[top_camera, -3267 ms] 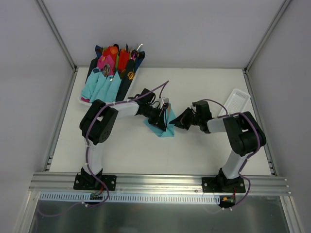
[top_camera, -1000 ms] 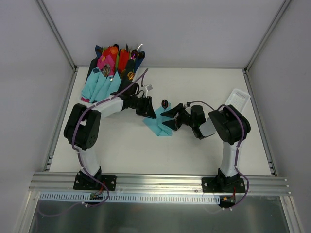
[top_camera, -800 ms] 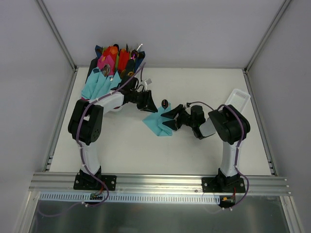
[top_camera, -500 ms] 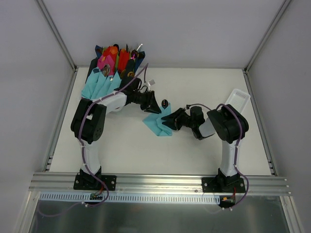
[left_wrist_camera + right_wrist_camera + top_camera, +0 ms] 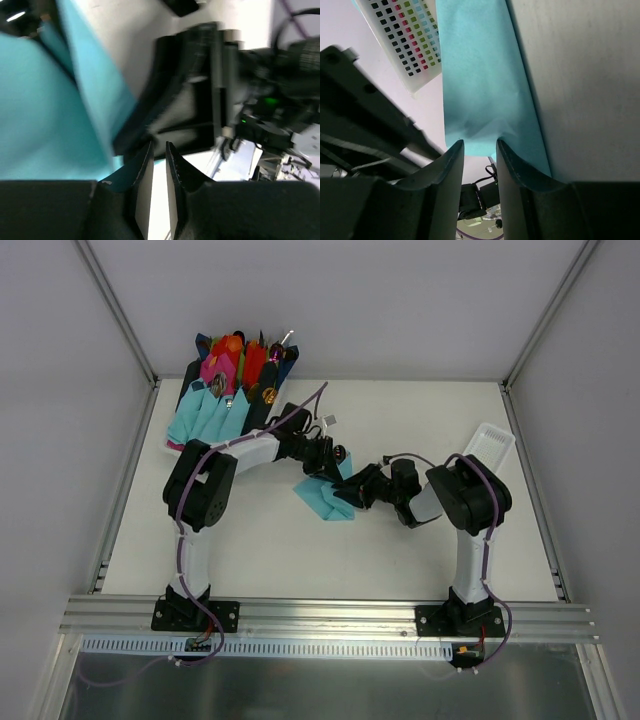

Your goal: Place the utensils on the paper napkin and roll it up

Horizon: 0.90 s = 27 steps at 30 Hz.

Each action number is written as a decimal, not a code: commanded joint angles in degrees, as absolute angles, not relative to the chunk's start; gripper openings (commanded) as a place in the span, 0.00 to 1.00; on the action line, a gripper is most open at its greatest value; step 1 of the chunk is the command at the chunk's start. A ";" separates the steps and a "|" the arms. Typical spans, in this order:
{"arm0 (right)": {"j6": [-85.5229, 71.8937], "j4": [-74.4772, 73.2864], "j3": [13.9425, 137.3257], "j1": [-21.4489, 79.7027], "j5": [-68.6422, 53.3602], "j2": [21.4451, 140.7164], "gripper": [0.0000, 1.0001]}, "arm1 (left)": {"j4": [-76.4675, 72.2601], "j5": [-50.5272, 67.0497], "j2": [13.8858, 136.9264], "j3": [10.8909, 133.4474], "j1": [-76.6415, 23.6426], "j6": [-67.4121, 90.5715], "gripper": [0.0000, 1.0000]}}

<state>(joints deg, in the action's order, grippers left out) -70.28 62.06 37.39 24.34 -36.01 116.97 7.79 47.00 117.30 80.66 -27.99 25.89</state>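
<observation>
At mid-table, right gripper (image 5: 479, 145) closing on paper napkin (image 5: 480, 75), left gripper (image 5: 159, 145) narrowly parted, utensils (image 5: 341, 453) mostly hidden.

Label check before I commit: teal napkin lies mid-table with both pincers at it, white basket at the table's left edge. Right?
Not quite. The white basket sits at the right edge of the table, not the left; the top external view shows it. The rest holds: the paper napkin lies mid-table, with the left pincer and right pincer at it.
</observation>
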 commanded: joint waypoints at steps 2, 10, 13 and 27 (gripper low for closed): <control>-71.64 52.04 37.00 24.79 -35.77 117.78 0.34 | 12.65 41.06 120.67 82.00 -27.33 23.47 0.13; -66.98 46.77 38.23 24.87 -35.77 112.86 0.21 | 15.64 37.44 123.48 82.61 -27.33 20.74 0.10; -63.64 41.33 39.81 25.13 -35.95 109.78 0.20 | 17.13 36.22 125.06 83.75 -27.33 19.87 0.09; -43.35 12.95 50.08 26.54 -27.43 99.23 0.05 | 19.16 33.84 125.33 84.02 -27.25 17.84 0.06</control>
